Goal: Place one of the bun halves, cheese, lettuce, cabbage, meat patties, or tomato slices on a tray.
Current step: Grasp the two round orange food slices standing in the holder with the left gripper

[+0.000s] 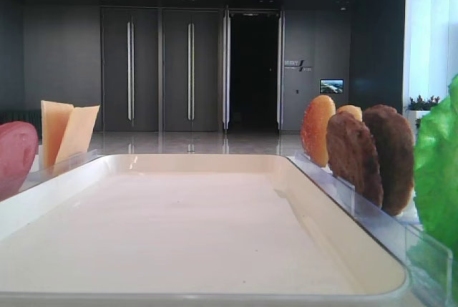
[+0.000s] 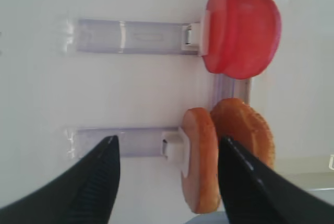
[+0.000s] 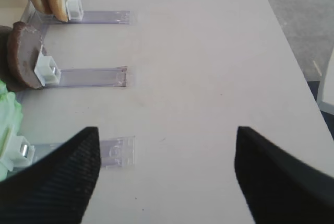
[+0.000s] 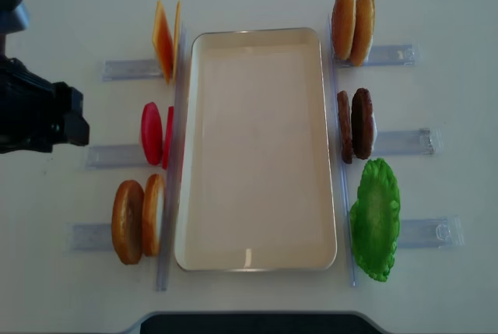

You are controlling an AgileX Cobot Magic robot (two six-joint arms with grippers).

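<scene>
Both arms' fingers (image 2: 109,182) (image 3: 68,177) stand apart, holding nothing (the tray (image 4: 257,260) lies bare), left ones in the air left of the food.

Black all over on this robot: the left gripper (image 2: 167,182) shows two broad, tapering black fingers (image 2: 94,182) with a fine ribbed, woven-looking texture on the faces turned toward each other. Same story on the right gripper (image 3: 164,174), matte black wedge fingers (image 3: 57,182), cross-hatched grain. From overhead, the left arm (image 4: 35,112) reads as blocky black housings with squared edges.
</scene>
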